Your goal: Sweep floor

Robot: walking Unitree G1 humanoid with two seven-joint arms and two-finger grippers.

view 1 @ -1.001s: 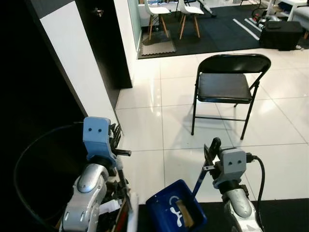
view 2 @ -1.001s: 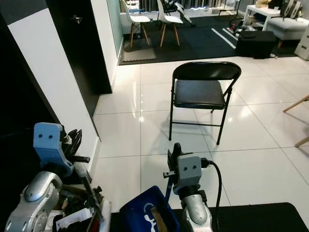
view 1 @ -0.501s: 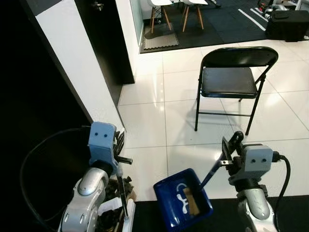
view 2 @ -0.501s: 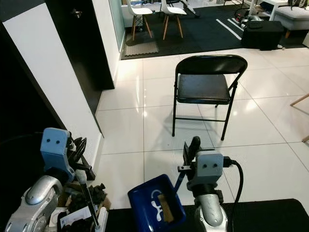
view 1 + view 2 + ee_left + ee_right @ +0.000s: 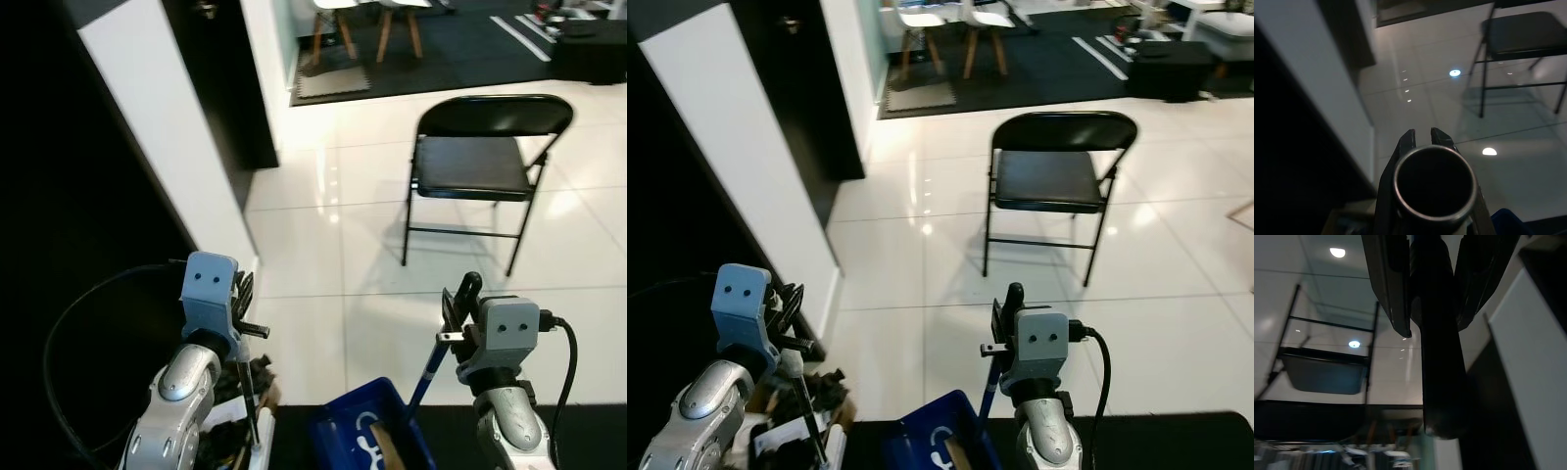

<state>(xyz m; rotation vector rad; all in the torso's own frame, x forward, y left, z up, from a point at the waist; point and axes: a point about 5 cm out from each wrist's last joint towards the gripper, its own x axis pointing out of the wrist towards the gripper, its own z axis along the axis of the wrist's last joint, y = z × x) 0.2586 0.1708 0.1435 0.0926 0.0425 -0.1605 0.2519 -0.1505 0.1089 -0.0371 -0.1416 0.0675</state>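
Observation:
My left gripper [image 5: 241, 297] is shut on a thin dark broom handle [image 5: 251, 397] that runs down beside the silver arm; in the left wrist view the handle's round tube end [image 5: 1433, 183] sits between the fingers [image 5: 1406, 142]. My right gripper [image 5: 457, 302] is shut on the blue and black handle [image 5: 426, 367] of a blue dustpan [image 5: 364, 443] held low in front of me. A brownish piece lies in the pan. The right wrist view has the dark handle [image 5: 1440, 357] clamped between both fingers.
A black folding chair [image 5: 475, 162] stands on the glossy white tiles ahead right. A white wall corner [image 5: 171, 157] and dark doorway [image 5: 220, 78] are at left. Clutter [image 5: 813, 397] lies by my left arm. A dark mat [image 5: 588, 431] runs under me; white chairs [image 5: 921, 24] stand far back.
The whole picture has shifted a little with the camera. The dustpan now sits lower in view than half a second ago. Both grips are unchanged.

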